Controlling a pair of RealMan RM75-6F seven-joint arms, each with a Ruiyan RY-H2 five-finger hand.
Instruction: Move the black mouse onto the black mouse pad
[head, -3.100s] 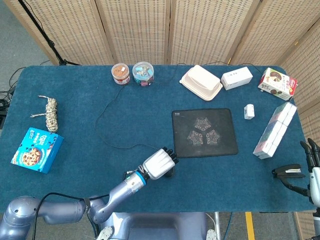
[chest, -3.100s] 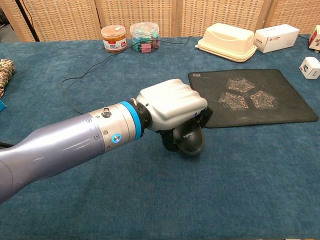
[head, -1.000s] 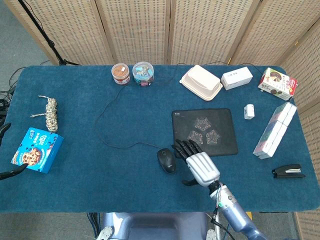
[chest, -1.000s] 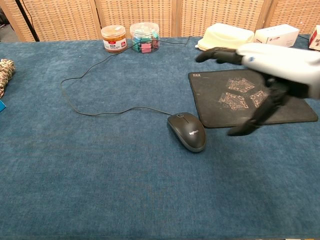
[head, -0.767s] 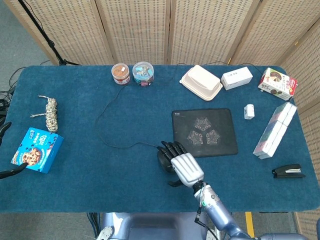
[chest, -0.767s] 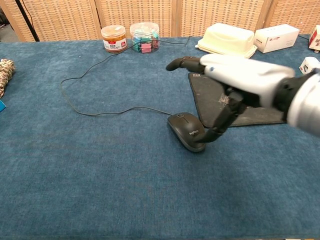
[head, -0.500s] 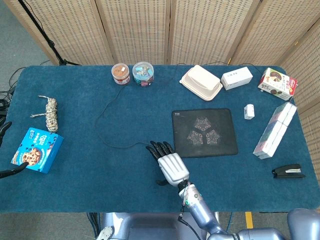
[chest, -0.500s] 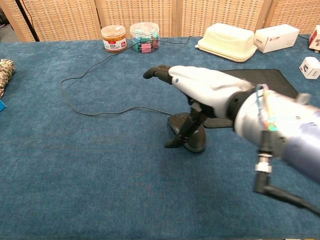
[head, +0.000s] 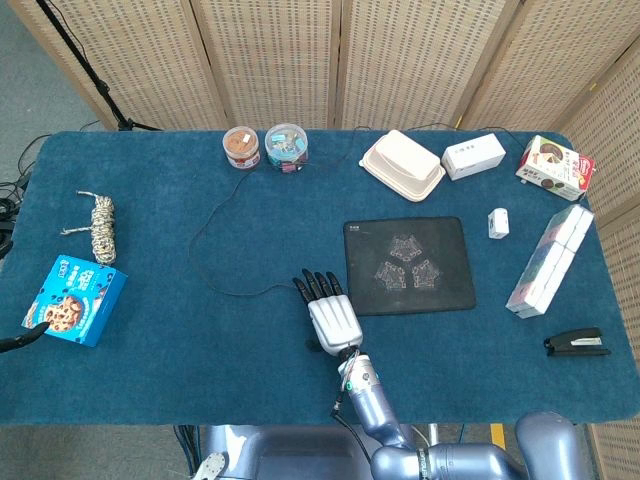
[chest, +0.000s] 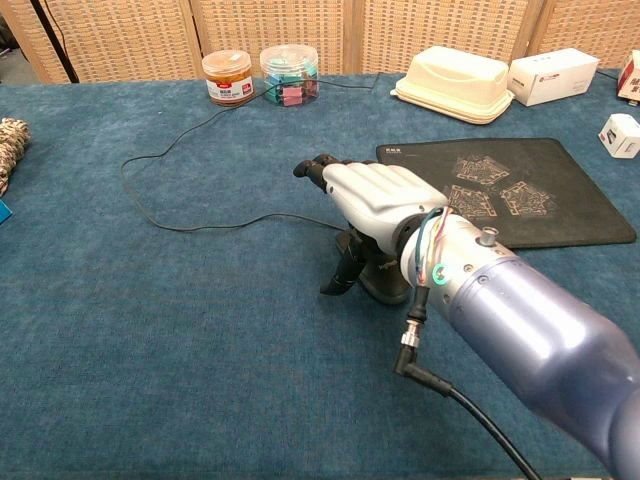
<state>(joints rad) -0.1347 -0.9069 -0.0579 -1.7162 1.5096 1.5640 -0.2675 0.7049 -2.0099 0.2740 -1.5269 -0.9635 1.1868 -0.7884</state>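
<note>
Illumination is bright, even and diffuse, apparently from overhead, in both views. Shadows are soft and short; a faint one lies under the right hand. No glare noted. Head view is sharp throughout. Chest view shows the near forearm slightly soft.

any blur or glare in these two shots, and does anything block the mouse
Head view: sharp, evenly lit, no glare; the right robot hand covers the black mouse completely. Chest view: the close forearm looms large, soft highlights on its shell; only part of the black mouse shows beneath the hand, in shadow.
</note>
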